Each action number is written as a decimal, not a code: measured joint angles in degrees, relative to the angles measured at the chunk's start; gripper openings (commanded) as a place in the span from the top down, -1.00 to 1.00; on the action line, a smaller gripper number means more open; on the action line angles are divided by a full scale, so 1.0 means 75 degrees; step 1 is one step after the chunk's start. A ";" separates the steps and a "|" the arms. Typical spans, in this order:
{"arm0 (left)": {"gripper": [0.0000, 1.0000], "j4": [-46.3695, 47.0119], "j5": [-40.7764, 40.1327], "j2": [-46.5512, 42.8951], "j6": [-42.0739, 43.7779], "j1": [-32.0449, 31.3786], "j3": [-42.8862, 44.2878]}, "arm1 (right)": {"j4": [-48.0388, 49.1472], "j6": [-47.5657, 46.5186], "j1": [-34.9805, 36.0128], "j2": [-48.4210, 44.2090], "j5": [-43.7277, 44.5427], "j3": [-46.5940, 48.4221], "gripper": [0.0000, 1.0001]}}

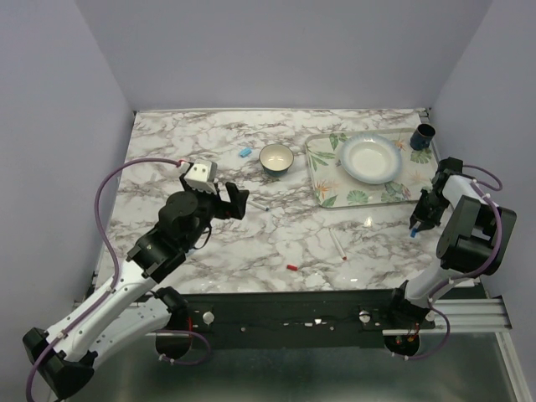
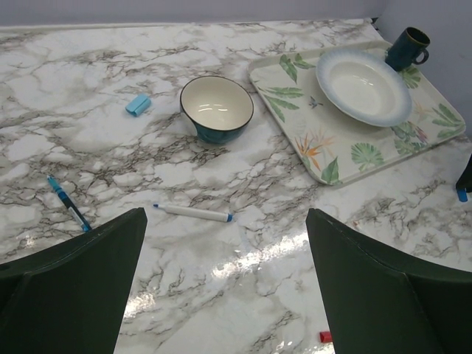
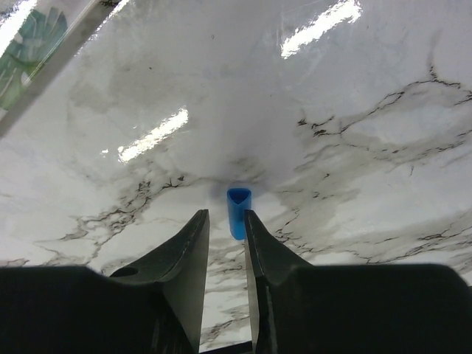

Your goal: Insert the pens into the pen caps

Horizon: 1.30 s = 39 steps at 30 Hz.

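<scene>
Pale lavender walls, a white marble-patterned worktop (image 1: 167, 142) veined in grey, and the action is over on the right. The right tool (image 3: 226, 215) is part open around a short blue plastic cap (image 3: 238, 209). The cap lies between the very fingertips, and what looks like the open end points away from the wrist. Tool and cap sit over bare marble, just off the near corner of the leaf-printed tray (image 1: 322, 194).

So one cap is about to be gripped and nothing is mated yet; I read this as the opening half of a first pairing. The left tool (image 1: 234, 201) hovers with its fingers spread wide, holding nothing. Just ahead of it a thin white-barrelled pen with blue ends (image 2: 193, 212) lies flat on the worktop.

Once the cap is gripped, the next move, as I see it, is for the left tool to drop onto that barrel, grip it mid-length and lift. The pen tip must then line up squarely with the cap's mouth. A white pen with a red tip (image 1: 337, 245) and a small red cap (image 1: 291, 267) lie nearer the arms, apart from each other.
</scene>
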 measured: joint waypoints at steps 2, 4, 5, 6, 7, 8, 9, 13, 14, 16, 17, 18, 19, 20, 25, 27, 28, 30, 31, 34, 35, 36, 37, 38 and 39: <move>-0.97 0.0000 -0.0006 -0.0076 0.0000 -0.0006 0.0000 | -0.0006 0.0032 0.0000 0.0000 0.0012 0.0000 0.33; -0.97 0.0003 -0.0009 -0.0122 0.0000 -0.0020 0.0000 | -0.0006 0.0047 0.0000 0.0000 0.0055 0.0000 0.33; -0.97 0.0003 -0.0009 -0.0134 0.0000 -0.0029 0.0000 | -0.0006 0.0052 0.0000 0.0000 0.0090 0.0000 0.33; -0.97 0.0003 -0.0006 -0.0137 0.0000 -0.0041 0.0000 | -0.0009 0.0079 0.0000 -0.0012 0.0154 0.0000 0.33; -0.97 0.0003 -0.0006 -0.0137 0.0000 -0.0052 0.0000 | -0.0009 0.0090 0.0000 -0.0038 0.0221 0.0000 0.32; -0.97 0.0003 -0.0009 -0.0137 0.0000 -0.0061 0.0000 | -0.0012 0.0111 -0.0012 -0.0090 0.0297 0.0000 0.31; -0.97 0.0003 -0.0006 -0.0137 0.0000 -0.0079 0.0000 | -0.0012 0.0114 -0.0015 -0.0117 0.0326 -0.0003 0.31; -0.97 0.0003 -0.0006 -0.0122 0.0000 -0.0119 0.0000 | -0.0067 0.0189 -0.0082 -0.0251 0.0469 -0.0003 0.33; -0.97 0.0003 -0.0006 -0.0114 0.0000 -0.0128 0.0000 | -0.0093 0.0195 -0.0087 -0.0236 0.0469 -0.0003 0.34; -0.97 0.0003 -0.0006 -0.0105 0.0000 -0.0140 0.0000 | -0.0137 0.0198 -0.0093 -0.0195 0.0460 -0.0003 0.36; -0.97 0.0003 -0.0006 -0.0099 0.0000 -0.0140 0.0000 | -0.0163 0.0195 -0.0093 -0.0143 0.0446 -0.0003 0.38; -0.97 0.0003 -0.0006 -0.0099 0.0000 -0.0143 0.0000 | -0.0178 0.0195 -0.0096 -0.0114 0.0425 -0.0003 0.38; -0.97 0.0003 -0.0006 -0.0099 0.0000 -0.0143 0.0000 | -0.0189 0.0192 -0.0096 -0.0064 0.0385 -0.0003 0.38; -0.97 0.0003 -0.0006 -0.0099 0.0000 -0.0152 0.0000 | -0.0195 0.0189 -0.0096 -0.0029 0.0338 -0.0003 0.38; -0.97 0.0003 -0.0012 -0.0099 0.0003 -0.0175 0.0000 | -0.0201 0.0189 -0.0096 0.0274 0.0090 0.0003 0.43; -0.97 0.0003 -0.0015 -0.0099 0.0009 -0.0184 0.0000 | -0.0262 0.0184 -0.0099 0.0431 0.0029 0.0067 0.49; -0.97 0.0003 -0.0017 -0.0099 0.0012 -0.0184 0.0000 | -0.0277 0.0187 -0.0099 0.0452 0.0020 0.0082 0.51; -0.97 0.0003 -0.0023 -0.0099 0.0032 -0.0187 0.0000 | -0.0326 0.0172 -0.0099 0.0513 -0.0061 0.0140 0.62; -0.97 0.0003 -0.0038 -0.0105 0.0035 -0.0187 0.0000 | -0.0358 0.0166 -0.0099 0.0548 -0.0093 0.0178 0.66; -0.97 0.0003 -0.0111 -0.0187 0.0096 -0.0189 0.0000 | -0.0469 0.0076 -0.0099 0.0650 -0.0163 0.0291 0.85; -0.97 0.0000 -0.0140 -0.0236 0.0117 -0.0189 0.0000 | -0.0484 0.0067 -0.0099 0.0650 -0.0169 0.0294 0.91; -0.97 0.0003 -0.0163 -0.0306 0.0125 -0.0189 -0.0003 | -0.0484 0.0026 -0.0099 0.0650 -0.0178 0.0297 0.93; -0.97 0.0003 -0.0175 -0.0370 0.0143 -0.0189 0.0000 | -0.0487 -0.0017 -0.0087 0.0650 -0.0172 0.0300 0.94; -0.97 0.0003 -0.0184 -0.0425 0.0149 -0.0189 -0.0003 | -0.0487 -0.0061 -0.0044 0.0647 -0.0163 0.0303 0.95; -0.97 0.0003 -0.0189 -0.0493 0.0157 -0.0189 -0.0003 | -0.0493 -0.0149 0.0047 0.0641 -0.0102 0.0312 0.95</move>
